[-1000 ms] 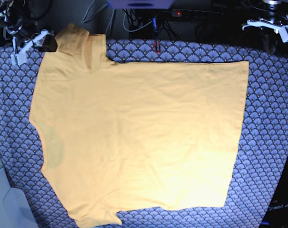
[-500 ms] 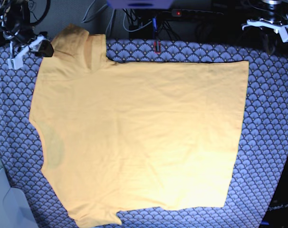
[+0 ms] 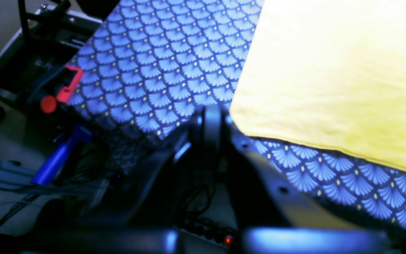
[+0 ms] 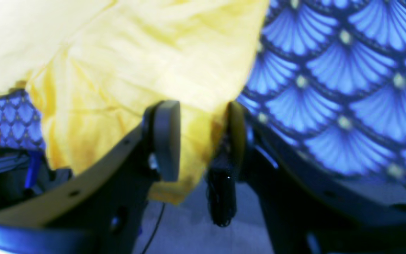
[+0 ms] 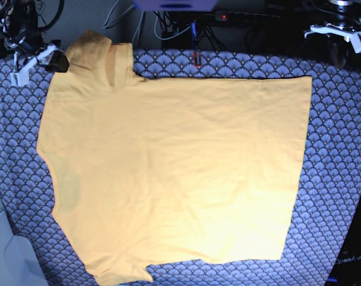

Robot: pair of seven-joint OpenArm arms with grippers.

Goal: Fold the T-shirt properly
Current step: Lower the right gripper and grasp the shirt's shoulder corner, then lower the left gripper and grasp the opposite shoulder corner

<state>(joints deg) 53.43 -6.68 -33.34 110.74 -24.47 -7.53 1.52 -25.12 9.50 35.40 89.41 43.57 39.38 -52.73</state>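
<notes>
The yellow-orange T-shirt [image 5: 174, 167] lies spread flat on the blue-grey scallop cloth [image 5: 335, 179], collar side to the left and hem to the right. Its far sleeve [image 5: 100, 53] reaches the table's back edge. My right gripper [image 5: 49, 59] sits at that sleeve's outer edge. In the right wrist view its jaws [image 4: 201, 137] stand apart, with loose sleeve fabric [image 4: 136, 70] in the gap, not pinched. My left gripper [image 5: 347, 33] hovers off the back right corner. It is shut and empty [image 3: 211, 116], close to the shirt's hem corner [image 3: 330, 70].
Behind the table's back edge are cables, a power strip with a red light [image 5: 222, 16], a red clamp [image 3: 67, 84] and a blue handle [image 3: 56, 158]. A pale surface [image 5: 2, 250] borders the cloth at the near left.
My right gripper has barely moved at the far sleeve, and the sleeve tip looks unchanged. The left arm has stayed put.
</notes>
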